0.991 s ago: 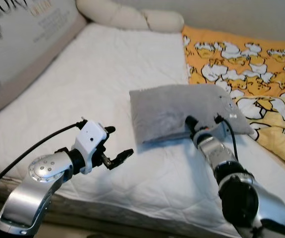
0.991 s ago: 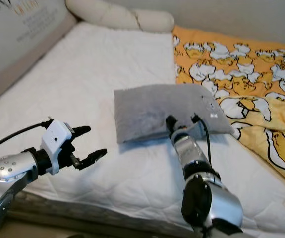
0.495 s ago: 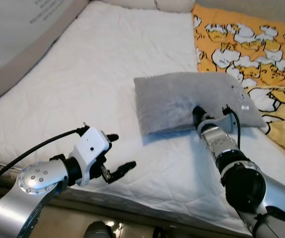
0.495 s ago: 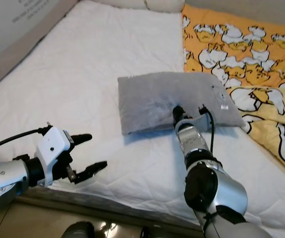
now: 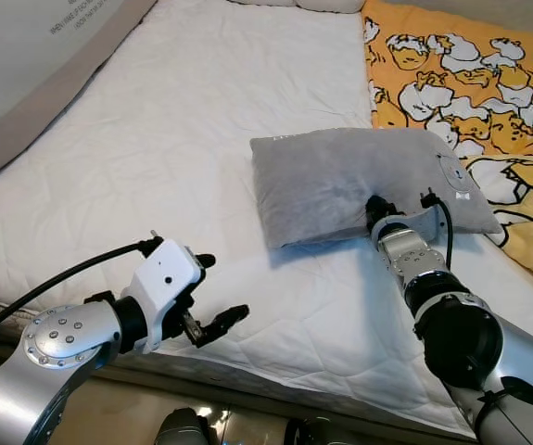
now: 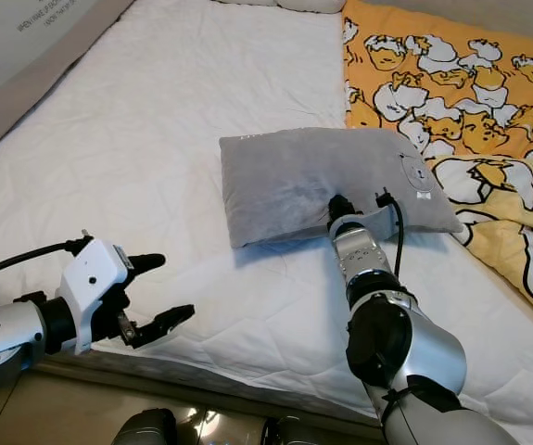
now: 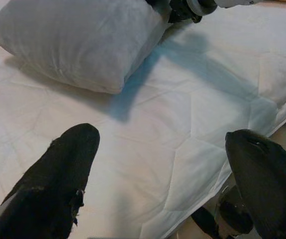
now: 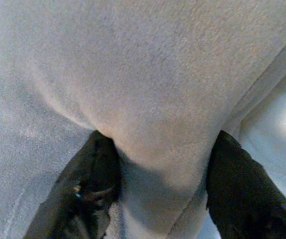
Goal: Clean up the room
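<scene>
A grey pillow (image 5: pixel 340 181) lies on the white mattress (image 5: pixel 183 158) of the bed, next to a yellow duck-print blanket (image 5: pixel 470 83). My right gripper (image 8: pixel 157 199) is pressed into the pillow's near edge, and its two black fingers (image 8: pixel 90 184) pinch a fold of the grey fabric between them. The right arm (image 5: pixel 414 273) reaches up from the lower right. My left gripper (image 5: pixel 212 292) hovers open over the mattress near its front edge, well to the left of the pillow. In the left wrist view the pillow (image 7: pixel 83 40) lies ahead of the spread fingers (image 7: pixel 58 174).
A printed headboard cushion (image 5: pixel 25 65) runs along the bed's left side. The yellow blanket covers the right part of the bed. The bed's front edge (image 5: pixel 275 394) is close below my arms, with floor and my feet beneath it.
The camera has tilted down and moved closer to the bed. The right gripper stays closed on the pillow's edge. The left gripper has dropped a little toward the mattress's front edge.
</scene>
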Tool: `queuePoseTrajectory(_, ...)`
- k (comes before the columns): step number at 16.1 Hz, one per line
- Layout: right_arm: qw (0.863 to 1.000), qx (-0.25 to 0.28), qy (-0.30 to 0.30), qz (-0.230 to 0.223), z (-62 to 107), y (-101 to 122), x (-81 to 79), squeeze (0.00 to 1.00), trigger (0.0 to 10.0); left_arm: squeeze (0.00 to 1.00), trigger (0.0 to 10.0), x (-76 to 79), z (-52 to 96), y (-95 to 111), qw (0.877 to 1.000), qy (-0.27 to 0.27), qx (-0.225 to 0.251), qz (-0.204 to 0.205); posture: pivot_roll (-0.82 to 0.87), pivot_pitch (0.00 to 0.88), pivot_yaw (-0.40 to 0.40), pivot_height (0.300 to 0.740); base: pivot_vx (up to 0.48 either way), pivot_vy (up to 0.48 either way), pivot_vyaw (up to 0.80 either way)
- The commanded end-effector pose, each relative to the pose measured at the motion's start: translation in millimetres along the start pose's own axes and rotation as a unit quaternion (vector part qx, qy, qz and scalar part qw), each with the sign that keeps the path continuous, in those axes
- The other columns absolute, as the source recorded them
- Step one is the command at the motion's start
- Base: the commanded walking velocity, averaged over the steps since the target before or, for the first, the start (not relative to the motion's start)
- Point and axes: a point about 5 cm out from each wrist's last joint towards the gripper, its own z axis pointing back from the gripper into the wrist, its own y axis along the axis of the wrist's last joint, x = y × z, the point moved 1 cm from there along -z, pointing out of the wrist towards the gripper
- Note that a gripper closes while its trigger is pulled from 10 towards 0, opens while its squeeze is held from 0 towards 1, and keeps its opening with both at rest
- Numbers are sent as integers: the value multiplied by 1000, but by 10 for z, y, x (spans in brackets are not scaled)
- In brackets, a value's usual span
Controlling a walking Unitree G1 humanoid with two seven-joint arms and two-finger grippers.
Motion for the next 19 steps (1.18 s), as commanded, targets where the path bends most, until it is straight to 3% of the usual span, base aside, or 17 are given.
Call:
queuePoseTrajectory(1, 1000, 8, -15, -3, 1, 20, 49, 0, 0, 0, 10000, 64, -13, 25, 1000, -10, 4, 1, 242, 173, -94, 740, 0, 0, 0)
queuePoseTrajectory(7, 1000, 6, -15, 1, -1, 17, 22, 0, 0, 0, 10000, 68, -30, 16, 1000, -5, 6, 6, 231, 149, -99, 740, 0, 0, 0)
queuePoseTrajectory(15, 1000, 7, -24, -3, -1, 37, 38, 0, 0, 0, 10000, 110, -65, -90, 1000, 14, 1, 26, 236, 40, -130, 740, 0, 0, 0)
queuePoseTrajectory(17, 1000, 4, -23, -4, 0, 8, 25, 0, 0, 0, 10000, 87, -84, -116, 999, 28, 7, 34, 213, 0, -125, 740, 0, 0, 0)
queuePoseTrajectory(19, 1000, -5, -15, 20, 2, -48, -24, 0, 0, 0, 10000, 16, -142, -195, 996, 54, 10, 71, 149, 0, -91, 740, 0, 0, 0)
